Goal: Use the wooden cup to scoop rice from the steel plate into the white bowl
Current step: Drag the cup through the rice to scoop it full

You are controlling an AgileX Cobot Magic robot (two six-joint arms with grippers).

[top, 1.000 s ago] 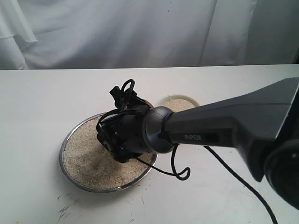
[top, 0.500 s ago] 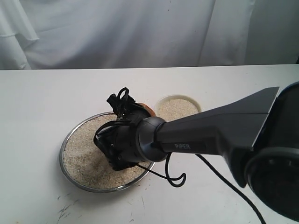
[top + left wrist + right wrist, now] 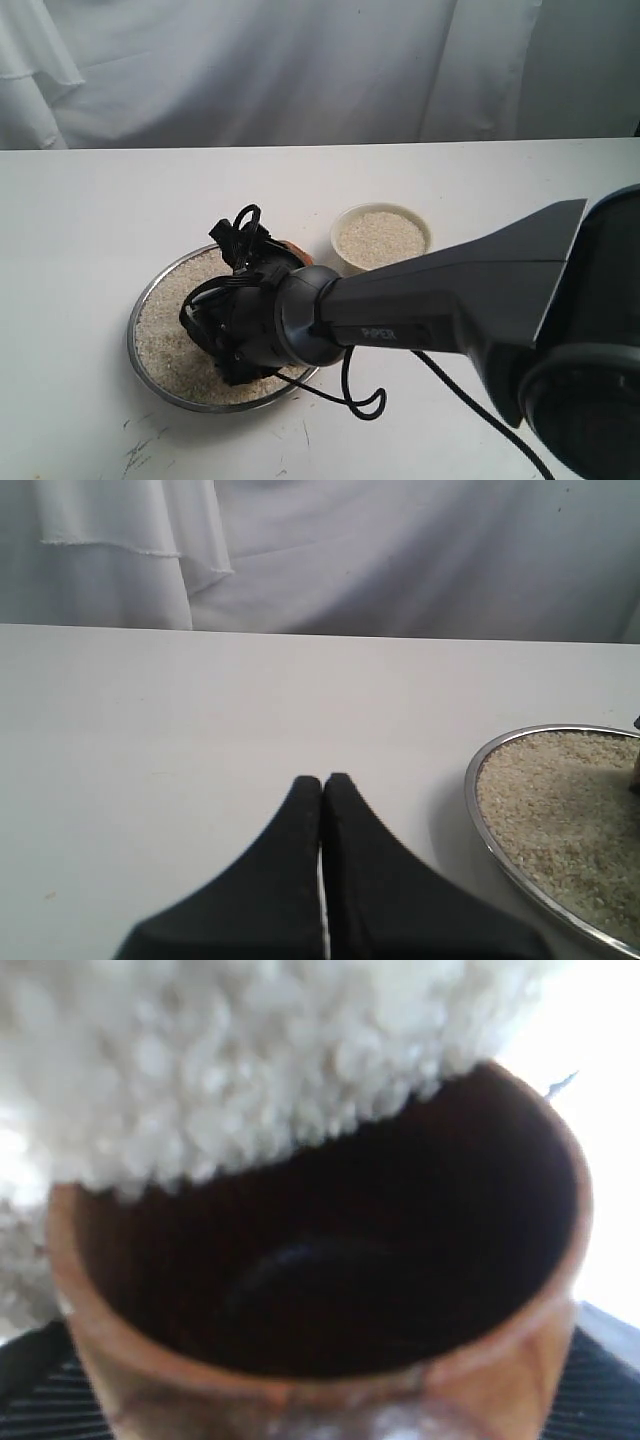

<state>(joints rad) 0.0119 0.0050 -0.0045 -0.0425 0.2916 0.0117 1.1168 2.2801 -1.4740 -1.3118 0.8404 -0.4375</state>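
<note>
My right arm reaches in from the right, its wrist bent low over the wide, shiny steel plate [image 3: 133, 345], which is spread with pale uncooked rice [image 3: 165, 325]. The small cream-white ceramic bowl [image 3: 345, 258] stands just beside the plate and holds rice too. My right gripper [image 3: 320, 1410] is clamped on the reddish-brown wooden cup [image 3: 480, 1370]. The cup is tipped, its dark mouth facing my wrist and its lip against the grains. My left gripper [image 3: 322, 785], fingers pressed together, is held well above the table, away from the plate.

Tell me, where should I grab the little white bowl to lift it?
Probably pinch the white bowl at its far rim, coming from above. It stands upright, full of rice, and the right arm crowds its near side.
</note>
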